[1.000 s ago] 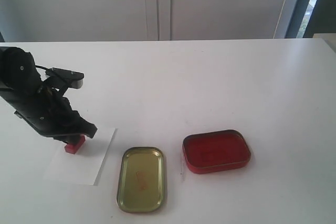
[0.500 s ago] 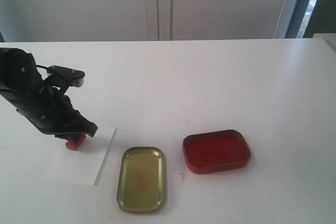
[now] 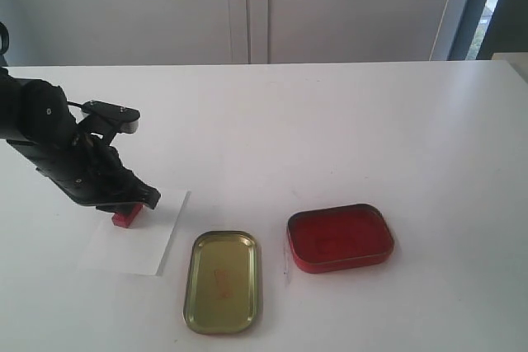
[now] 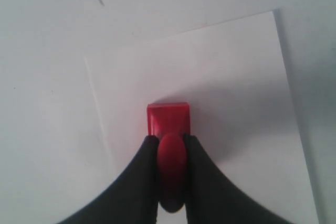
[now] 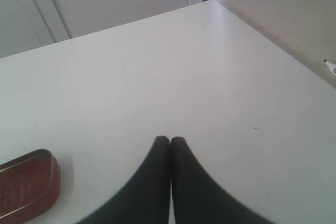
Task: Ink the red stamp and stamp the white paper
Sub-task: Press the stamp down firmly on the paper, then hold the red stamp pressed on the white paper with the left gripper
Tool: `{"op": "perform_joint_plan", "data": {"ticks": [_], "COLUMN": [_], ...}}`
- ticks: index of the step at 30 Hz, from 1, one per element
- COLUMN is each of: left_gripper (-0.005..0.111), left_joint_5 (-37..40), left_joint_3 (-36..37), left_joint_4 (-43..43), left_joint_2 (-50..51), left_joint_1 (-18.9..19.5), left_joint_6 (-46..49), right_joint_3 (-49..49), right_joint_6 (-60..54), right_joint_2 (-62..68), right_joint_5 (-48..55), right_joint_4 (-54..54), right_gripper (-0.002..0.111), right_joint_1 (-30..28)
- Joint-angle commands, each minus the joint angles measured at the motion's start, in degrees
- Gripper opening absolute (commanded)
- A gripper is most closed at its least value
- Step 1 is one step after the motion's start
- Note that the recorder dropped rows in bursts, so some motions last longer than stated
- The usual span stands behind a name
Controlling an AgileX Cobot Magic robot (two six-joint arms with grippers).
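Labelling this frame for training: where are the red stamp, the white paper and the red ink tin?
red stamp [image 4: 168, 119], left wrist view, its square base.
white paper [image 4: 231, 72], left wrist view, bare area beside the stamp.
red ink tin [image 3: 340, 235], exterior view, middle of its ink pad.

The left gripper has moved a little to the right and towards the far side, and the red stamp between its fingers has gone with it. The white paper under the stamp has slid the same way: its far right corner now lies farther right and farther back, and its near edge has drawn back from the near side
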Motion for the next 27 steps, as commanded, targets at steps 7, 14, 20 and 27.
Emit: {"op": "perform_joint_plan", "data": {"ticks": [7,14,20,27], "left_gripper": [0.0,0.0,0.0,0.0], "left_joint_5": [5.03,5.03,5.25,6.45], "left_joint_3": [1.39,1.39,1.39,1.39], "left_joint_4": [0.24,0.24,0.24,0.24], "left_joint_2": [2.92,3.57,4.95,4.95], "left_joint_1": [-0.04,-0.04,-0.04,-0.04], "left_joint_6": [0.0,0.0,0.0,0.0], "right_joint_3": [0.13,0.13,0.13,0.13], "right_joint_6": [-0.01,-0.01,-0.01,-0.01], "right_joint_2": [-0.36,-0.36,-0.36,-0.36], "right_joint_5": [-0.16,-0.16,-0.16,-0.16], "right_joint_4": [0.0,0.0,0.0,0.0], "right_gripper": [0.0,0.0,0.0,0.0], "right_joint_1": [-0.26,-0.26,-0.26,-0.26]}}
